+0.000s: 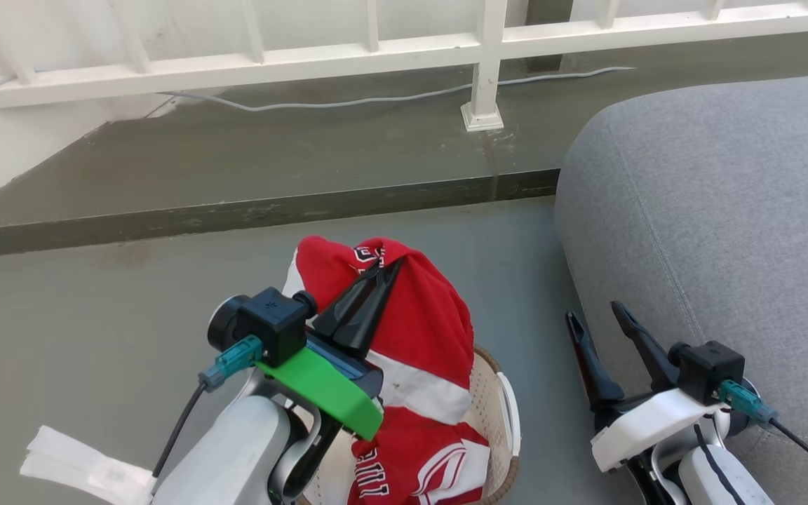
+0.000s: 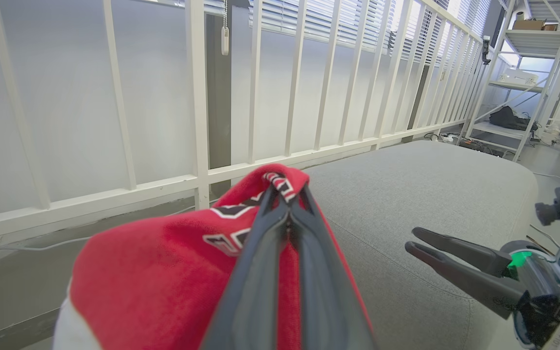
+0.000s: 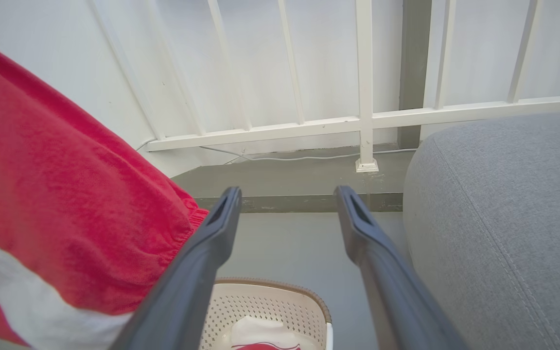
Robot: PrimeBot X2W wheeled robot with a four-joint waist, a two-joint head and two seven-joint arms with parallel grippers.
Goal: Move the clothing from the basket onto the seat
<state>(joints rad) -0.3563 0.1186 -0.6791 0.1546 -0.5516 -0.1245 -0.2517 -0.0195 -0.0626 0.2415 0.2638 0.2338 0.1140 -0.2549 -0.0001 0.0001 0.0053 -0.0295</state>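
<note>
grey floor gapes between basket and seat; clothing pinched in the closed left hand may slip there, right hand open.

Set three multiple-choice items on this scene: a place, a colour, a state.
1. The seat lies on which side of the basket? A robot's left; B robot's right; C underneath it.
2. The clothing is mainly: A blue; B red; C green.
3. The right tool is: A open, empty; B shut on clothing; C shut on the basket.
Answers: 1 B, the head view shows it at right. 2 B, red fabric with white panels. 3 A, its jaws stand apart, nothing between.
</note>
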